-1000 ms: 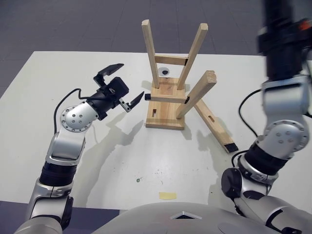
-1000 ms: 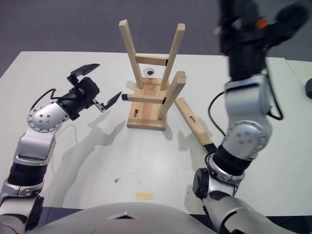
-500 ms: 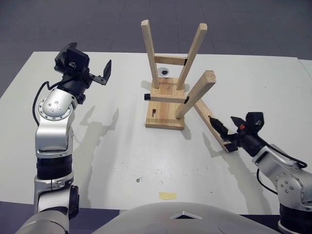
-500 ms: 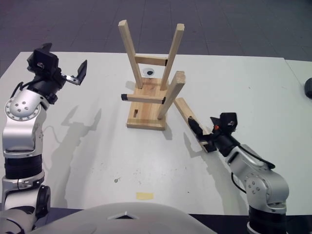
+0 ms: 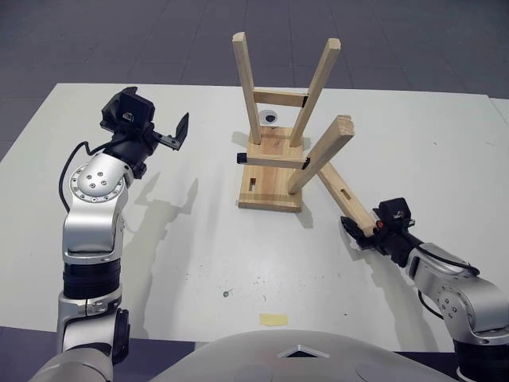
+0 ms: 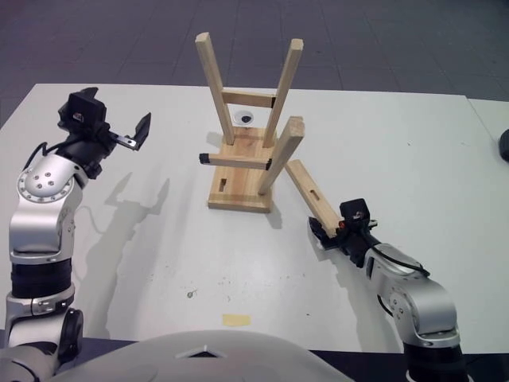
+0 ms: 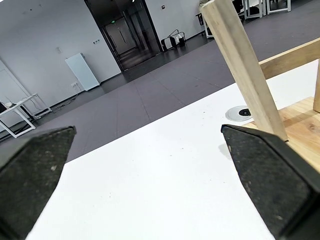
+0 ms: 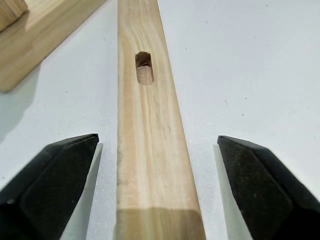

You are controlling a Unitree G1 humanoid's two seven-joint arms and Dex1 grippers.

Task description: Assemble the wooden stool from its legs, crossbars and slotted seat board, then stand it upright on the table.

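Left: the left gripper (image 7: 148,150) is raised over the table's (image 5: 199,263) far-left area, fingers wide apart and holding nothing, facing out past the table's far edge, the stool off to its right.

Centre: the slotted seat board (image 5: 270,199) lies flat toward the far edge. Three legs stand up from it: two rear legs (image 5: 244,87) joined by a crossbar (image 5: 278,98), and one front leg (image 5: 322,155) with a second crossbar (image 5: 274,161) sticking out left, its other end free.

Right of centre: the fourth leg (image 5: 346,199) lies loose on the table, running from just beside the board toward the near-right corner, its mortise (image 8: 144,67) facing up.

Right: the right gripper (image 8: 155,185) straddles this leg's near end, pads (image 8: 60,175) apart on both sides and not touching the wood.

Hazards, as judged: a grasp so close to the end leaves a long overhang, so the leg may droop or twist in the fingers. An uneven close could skid it sideways. Swinging it up could strike the front leg and loosen the unsupported assembly.
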